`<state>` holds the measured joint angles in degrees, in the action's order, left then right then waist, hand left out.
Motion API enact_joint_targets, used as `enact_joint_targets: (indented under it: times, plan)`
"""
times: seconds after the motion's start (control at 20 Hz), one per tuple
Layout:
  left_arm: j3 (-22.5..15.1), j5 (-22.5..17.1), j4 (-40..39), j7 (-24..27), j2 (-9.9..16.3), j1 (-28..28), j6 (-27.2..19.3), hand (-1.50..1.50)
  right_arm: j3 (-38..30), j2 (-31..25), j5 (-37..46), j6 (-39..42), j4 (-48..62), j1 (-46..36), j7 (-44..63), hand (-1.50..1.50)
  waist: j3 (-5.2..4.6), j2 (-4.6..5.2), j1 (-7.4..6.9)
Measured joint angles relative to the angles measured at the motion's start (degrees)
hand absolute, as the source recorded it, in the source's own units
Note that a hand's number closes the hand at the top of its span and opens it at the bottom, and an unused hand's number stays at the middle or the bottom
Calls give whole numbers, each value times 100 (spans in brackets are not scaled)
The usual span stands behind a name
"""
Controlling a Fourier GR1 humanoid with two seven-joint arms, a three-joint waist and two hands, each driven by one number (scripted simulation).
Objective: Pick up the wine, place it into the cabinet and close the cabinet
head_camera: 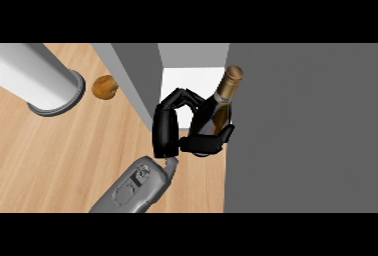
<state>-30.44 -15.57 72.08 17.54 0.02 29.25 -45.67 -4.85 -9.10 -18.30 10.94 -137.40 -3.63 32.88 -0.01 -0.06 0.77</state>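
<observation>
Holding the wine bottle (221,107) upright, the one hand (181,127) in sight has its fingers and thumb wrapped round the dark body, the gold neck sticking out above. Going by where its grey forearm (136,187) comes in, I cannot say for sure which arm this is; I take it for the left, and the other hand is nowhere in view. The bottle stands at the mouth of the cabinet (295,125), in the narrow gap between the grey side wall (140,75) on the left and the big grey open door on the right, with the pale inside (188,80) showing just behind it.

To do this well, I would say carry the bottle straight on into that pale opening, keeping it upright and away from both grey edges, and let go only once its base sits flat inside. A small brown round thing (105,87) and a tall pale cylinder (40,82) stand on the wooden counter (66,160), well clear of the path.
</observation>
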Motion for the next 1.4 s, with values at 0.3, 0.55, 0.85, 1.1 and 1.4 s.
enact_joint_targets:
  times: [0.3, 0.55, 0.85, 1.1, 1.4]
  plan:
    - [300, -246, -394, 344, 0, 175, 92, 150, -24, -70, -19, -87, 15, -221, 169, -150, -1, 5, 5]
    - [497, -542, -781, 613, 0, 315, 232, 150, 112, 24, -9, -139, 22, -210, 130, -150, -1, 6, 9]
    - [870, -632, -1148, 513, 45, 587, 667, 150, -28, -33, -38, -58, 24, -134, 100, -150, 0, 4, 10]
    - [1104, -779, -1690, 527, 32, 931, 873, 150, 68, 34, -34, -111, 19, -105, 87, -150, 0, 9, 30]
    - [1396, -920, -2600, 802, 9, 1517, 1003, 150, 190, 102, -32, -60, 50, -32, 3, -150, -1, 16, 55]
